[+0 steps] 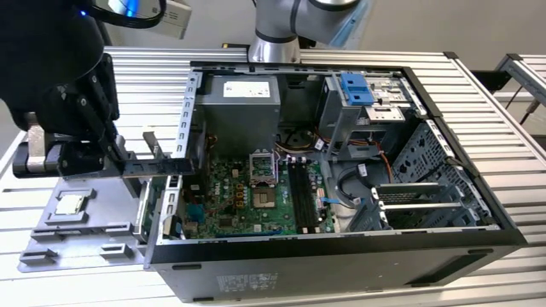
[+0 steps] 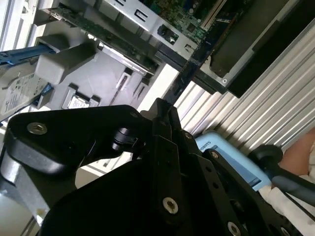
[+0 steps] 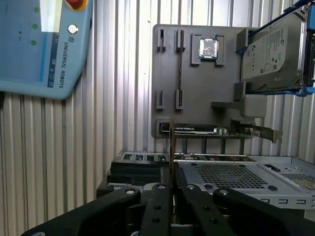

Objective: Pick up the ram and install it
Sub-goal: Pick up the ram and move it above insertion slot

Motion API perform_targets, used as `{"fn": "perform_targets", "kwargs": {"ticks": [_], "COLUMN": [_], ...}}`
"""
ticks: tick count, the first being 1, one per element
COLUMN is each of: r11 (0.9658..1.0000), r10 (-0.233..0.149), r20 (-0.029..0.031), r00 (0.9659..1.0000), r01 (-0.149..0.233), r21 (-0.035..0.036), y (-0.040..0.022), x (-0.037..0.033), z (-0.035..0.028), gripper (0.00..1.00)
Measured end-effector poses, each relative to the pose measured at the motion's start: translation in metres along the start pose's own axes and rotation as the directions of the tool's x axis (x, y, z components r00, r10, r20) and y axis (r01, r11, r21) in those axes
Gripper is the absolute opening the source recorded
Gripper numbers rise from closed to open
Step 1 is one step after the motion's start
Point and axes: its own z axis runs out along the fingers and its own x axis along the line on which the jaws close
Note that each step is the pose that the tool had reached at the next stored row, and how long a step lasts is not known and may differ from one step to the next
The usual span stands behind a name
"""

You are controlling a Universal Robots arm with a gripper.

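My black gripper [image 1: 119, 164] hangs over the grey parts tray [image 1: 94, 230] at the exterior view's left, just outside the open computer case [image 1: 341, 256]. It is shut on the ram [image 1: 163, 166], a thin dark stick that juts toward the case wall. The first wrist view has the ram [image 3: 172, 147] edge-on, rising from between the closed fingers [image 3: 157, 201]. In the second wrist view the ram [image 2: 187, 71] sticks out past the gripper [image 2: 165, 110] toward the case. The black memory slots [image 1: 300, 188] lie on the green motherboard [image 1: 226, 198] inside the case.
The tray [image 3: 197, 103] carries a square silver processor chip [image 3: 208, 48], a grey hard drive [image 3: 271, 54] and a green card [image 3: 211, 130]. A light-blue teach pendant [image 3: 44, 44] lies on the slatted table. The case also holds a power supply [image 1: 243, 105] and drive cages [image 1: 367, 96].
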Motion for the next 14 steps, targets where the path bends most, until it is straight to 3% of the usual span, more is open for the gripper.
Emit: {"fn": "perform_targets", "kwargs": {"ticks": [8,14], "r11": [1.0,1.0], "r10": [0.0,0.0], "r20": [0.0001,0.0001], "r00": [1.0,1.0], "r01": [0.0,0.0], "r21": [-0.0009,-0.0036], "y": [-0.0231,-0.0467], "x": [0.0004,0.0007], "z": [-0.0001,-0.0003], "gripper": [0.0,0.0]}}
